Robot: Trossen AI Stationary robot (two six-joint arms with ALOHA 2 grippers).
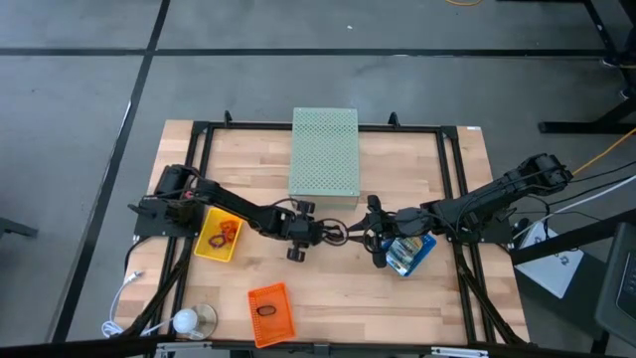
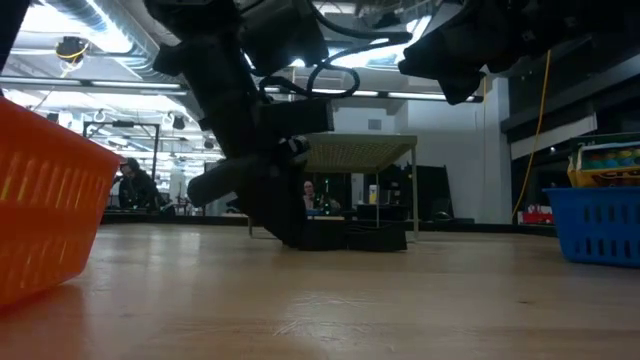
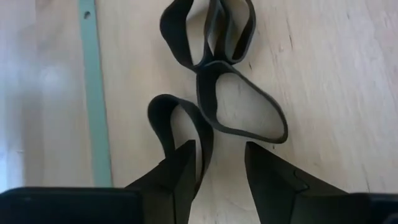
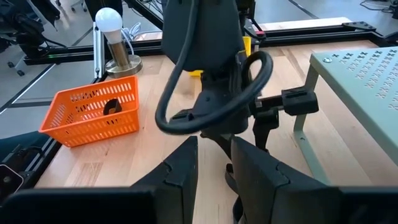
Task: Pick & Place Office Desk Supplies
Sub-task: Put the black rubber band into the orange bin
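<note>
**Left pincer set over the black loops**

While the black loops (image 3: 239,106) lie tangled on the counter (image 1: 417,298) near its middle, just in front of the pale green perforated box (image 1: 324,151), we judge the step to be picking one up. Our left pincer (image 3: 221,165) stands slightly open, holding nothing, one finger against the nearest loop. Next we must straddle a single band and close. Our right pincer (image 4: 214,165), narrowly open and empty, faces the left wrist closely and could crowd it. The orange tray (image 1: 271,313), already holding one loop, sits nearer the front edge; the yellow tray (image 1: 219,236) holds rings, the blue tray (image 1: 410,253) packets.
</note>
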